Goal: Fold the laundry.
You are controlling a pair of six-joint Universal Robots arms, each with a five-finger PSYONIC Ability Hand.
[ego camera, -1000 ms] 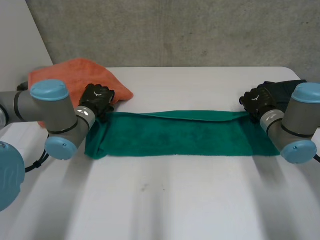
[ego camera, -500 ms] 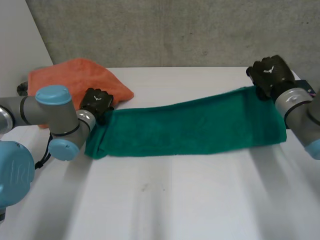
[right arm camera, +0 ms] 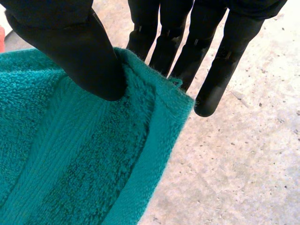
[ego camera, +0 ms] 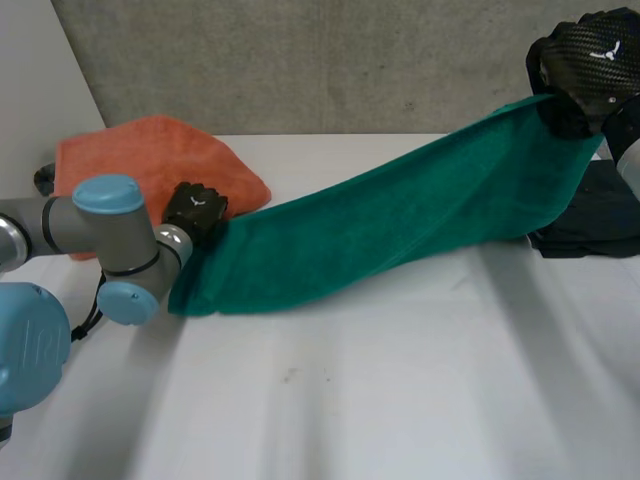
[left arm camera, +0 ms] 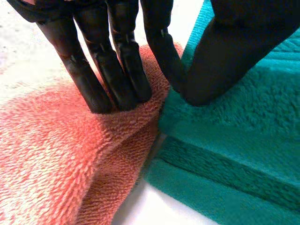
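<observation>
White table (ego camera: pixel 330 400), green towel (ego camera: pixel 380 230) with its lower end lying on it and the other end raised clear, orange towel (ego camera: pixel 140 160) touching that lower end, dark cloth (ego camera: pixel 595 215) on the table beneath the raised end

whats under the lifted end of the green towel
Under the green towel's raised end, pinched by the right hand, lie white table and a black cloth; how far that cloth runs behind the towel is hidden.

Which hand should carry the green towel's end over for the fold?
Right. The right hand pinches a raised corner of the green towel; the left hand holds the other end low beside the orange towel.
</observation>
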